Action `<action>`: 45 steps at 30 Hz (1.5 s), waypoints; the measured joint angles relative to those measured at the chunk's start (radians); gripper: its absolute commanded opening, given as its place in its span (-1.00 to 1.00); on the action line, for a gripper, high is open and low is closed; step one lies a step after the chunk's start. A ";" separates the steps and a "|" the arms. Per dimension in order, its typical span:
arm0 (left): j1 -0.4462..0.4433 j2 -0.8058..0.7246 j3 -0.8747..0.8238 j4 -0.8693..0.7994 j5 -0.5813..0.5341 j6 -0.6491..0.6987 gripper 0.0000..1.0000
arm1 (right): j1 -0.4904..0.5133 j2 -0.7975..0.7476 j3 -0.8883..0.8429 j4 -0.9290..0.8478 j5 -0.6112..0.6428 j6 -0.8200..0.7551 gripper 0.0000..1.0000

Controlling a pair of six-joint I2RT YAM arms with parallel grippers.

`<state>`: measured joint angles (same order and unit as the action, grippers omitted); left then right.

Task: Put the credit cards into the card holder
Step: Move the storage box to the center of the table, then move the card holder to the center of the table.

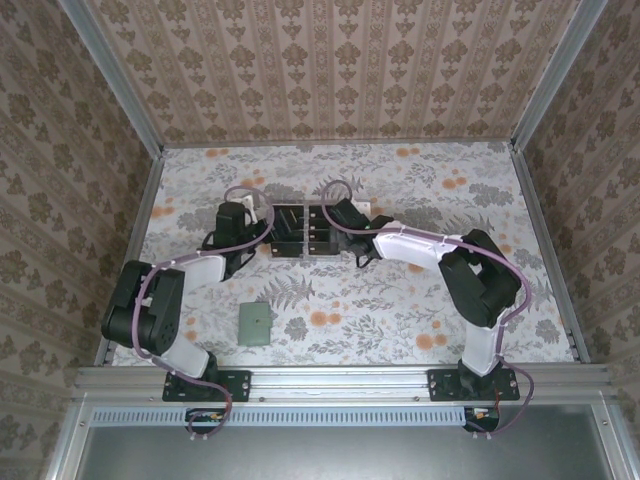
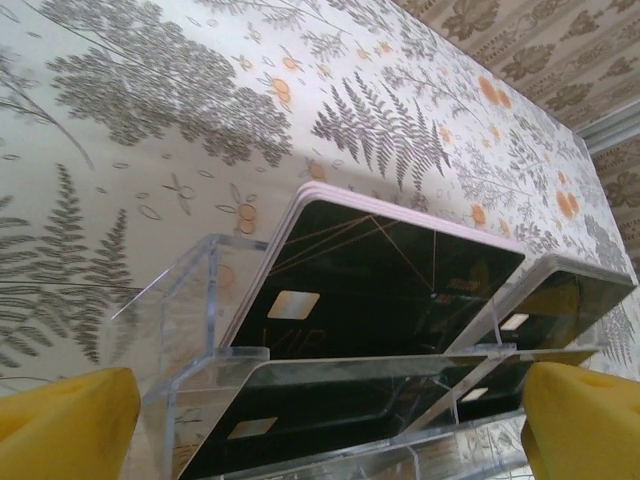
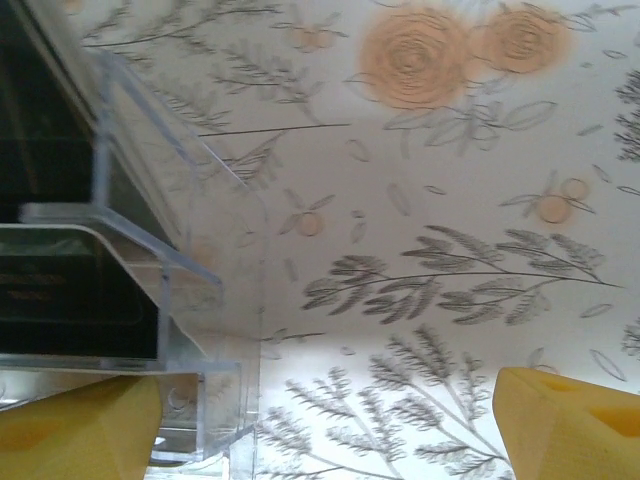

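A table (image 1: pixel 420 300) under a pale cloth of ferns and orange flowers sits inside walls (image 1: pixel 330 70) of patterned brown paper. From above, a clear tray (image 1: pixel 304 251) stands near the middle of the table with dark cards (image 1: pixel 288 230) in its slots. The left gripper (image 1: pixel 262 238) sits just at the tray's left side and the right gripper (image 1: pixel 338 226) just at its right side, both arms bent in toward it. The green holder (image 1: pixel 254 323) lies flat on the cloth left of centre. It is nearer the arm bases and well apart from the tray and from both grippers. In the left wrist view, the two yellow fingers (image 2: pixel 65 425) stand wide apart at the bottom corners, clamped on nothing. The tray's near end lies between them. Black cards lean in its compartments; the biggest in view shows thin gold lines and a small light patch, with pale card edges stacked behind it. In the right wrist view the fingers (image 3: pixel 570 415) are likewise spread and grip nothing. The one at the picture's left sits just beside a corner of the tray, though whether it touches cannot be told. The other hangs over bare cloth. Dark cards show through the tray's clear walls at the left edge.
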<state>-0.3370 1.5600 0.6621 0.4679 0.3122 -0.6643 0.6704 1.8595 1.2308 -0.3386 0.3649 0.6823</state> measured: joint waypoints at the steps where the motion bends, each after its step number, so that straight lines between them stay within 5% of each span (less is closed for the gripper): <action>1: -0.011 0.006 0.003 0.008 -0.003 -0.007 1.00 | -0.009 -0.007 -0.009 0.001 0.003 0.003 0.74; 27: -0.346 0.380 0.448 0.034 -0.089 -0.079 1.00 | -0.368 -0.200 -0.212 0.032 -0.033 -0.036 0.77; 40: -0.283 0.311 0.423 0.004 -0.108 -0.081 1.00 | -0.368 -0.467 -0.257 0.035 -0.233 -0.111 0.74; 45: -0.217 0.185 0.348 -0.019 -0.108 -0.080 1.00 | -0.259 -0.597 -0.269 0.016 -0.252 -0.103 0.72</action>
<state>-0.5537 1.7451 1.0100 0.4484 0.2043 -0.7441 0.4110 1.2621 0.9623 -0.3225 0.1131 0.5789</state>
